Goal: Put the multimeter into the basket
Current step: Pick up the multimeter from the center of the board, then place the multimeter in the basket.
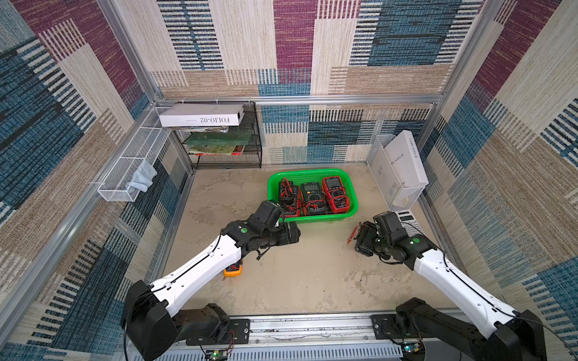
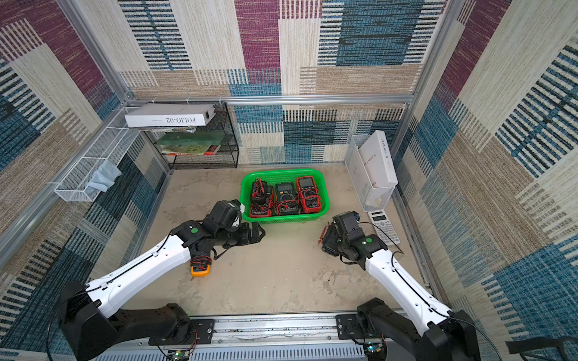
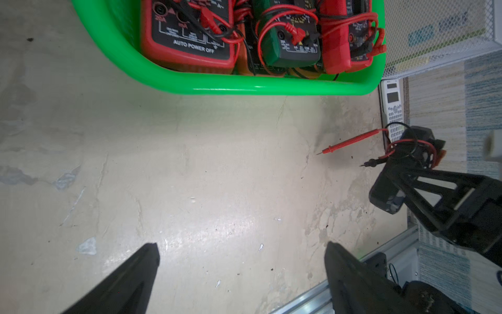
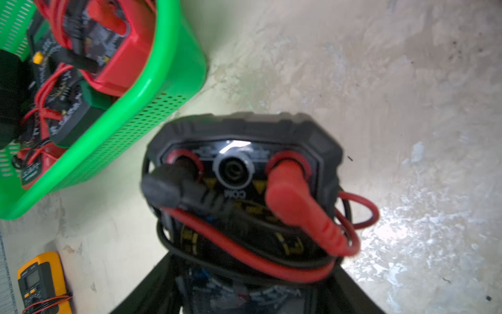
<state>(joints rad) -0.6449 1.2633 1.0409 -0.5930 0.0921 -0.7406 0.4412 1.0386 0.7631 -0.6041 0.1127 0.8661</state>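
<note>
Bright even light, glare on the tabletop [image 4: 394, 231], close multimeter [image 4: 244, 163] blurred.

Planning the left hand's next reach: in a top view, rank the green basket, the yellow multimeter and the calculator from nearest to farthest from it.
1. green basket: its front rim lies just beyond the left hand.
2. yellow multimeter: behind the hand, toward the robot's base.
3. calculator: far off on the right side.
</note>
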